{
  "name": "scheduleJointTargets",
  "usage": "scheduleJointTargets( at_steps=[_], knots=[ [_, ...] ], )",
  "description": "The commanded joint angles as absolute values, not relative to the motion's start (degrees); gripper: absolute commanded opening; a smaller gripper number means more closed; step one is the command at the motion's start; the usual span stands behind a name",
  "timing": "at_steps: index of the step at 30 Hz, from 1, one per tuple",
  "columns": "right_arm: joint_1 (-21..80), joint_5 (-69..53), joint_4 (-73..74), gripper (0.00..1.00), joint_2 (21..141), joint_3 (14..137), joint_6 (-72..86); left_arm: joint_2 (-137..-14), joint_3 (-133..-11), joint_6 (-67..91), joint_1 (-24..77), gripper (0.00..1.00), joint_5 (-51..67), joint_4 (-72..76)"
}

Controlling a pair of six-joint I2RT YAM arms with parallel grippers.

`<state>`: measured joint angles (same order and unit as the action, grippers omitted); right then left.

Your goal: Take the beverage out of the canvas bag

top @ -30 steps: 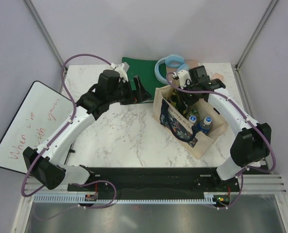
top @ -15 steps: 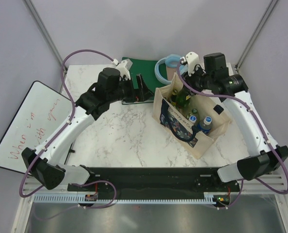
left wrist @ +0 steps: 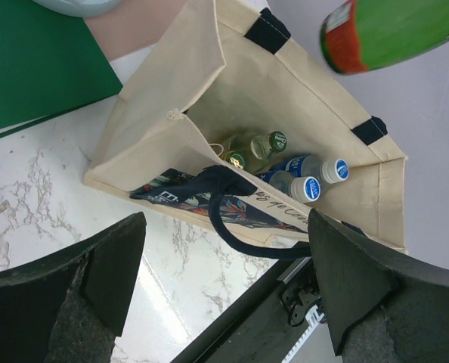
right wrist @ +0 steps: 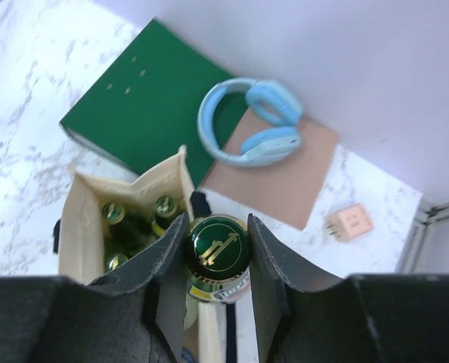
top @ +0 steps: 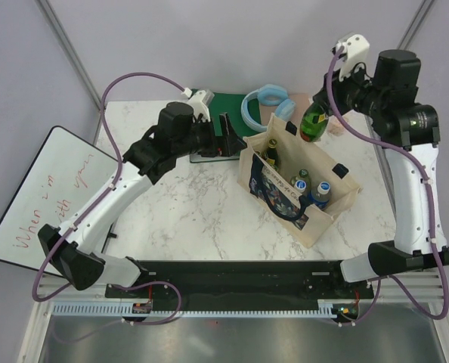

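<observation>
Top external view: green bottle (top: 312, 125) raised clear of the bag (top: 326, 219) within the last second, clamped at the neck in right hand (right wrist: 218, 249) above far rim; left hand (top: 228, 138) wide, empty. Only set-down left.

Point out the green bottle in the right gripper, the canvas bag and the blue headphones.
green bottle (right wrist: 219, 247), right wrist view, on its cap.
canvas bag (left wrist: 285, 97), left wrist view, on its bare inner wall.
blue headphones (right wrist: 272, 142), right wrist view, on one ear cup.

We see the green bottle (top: 313, 125) hanging tilted above the open beige bag (top: 320, 225), which stands upright on the counter (top: 202, 198).
</observation>
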<state>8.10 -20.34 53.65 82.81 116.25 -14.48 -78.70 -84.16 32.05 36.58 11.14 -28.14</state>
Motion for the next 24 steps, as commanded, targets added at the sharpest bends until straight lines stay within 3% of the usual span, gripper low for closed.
scheduleJointTargets(
  at_steps=[1,9,24],
  knots=[
    [4.7,-21.5,45.3,0.0,82.6,126.6,-12.8,-79.5,-87.6,29.4,37.4,0.94,12.5,-25.9],
    [-3.9,-19.2,44.9,0.0,83.5,128.2,-12.0,-80.6,-89.5,28.4,37.7,0.94,13.0,-25.8],
    [-24.8,-22.7,28.8,0.0,83.8,102.8,-14.6,-84.0,-94.4,26.8,37.8,0.94,14.2,-26.6]
  ],
)
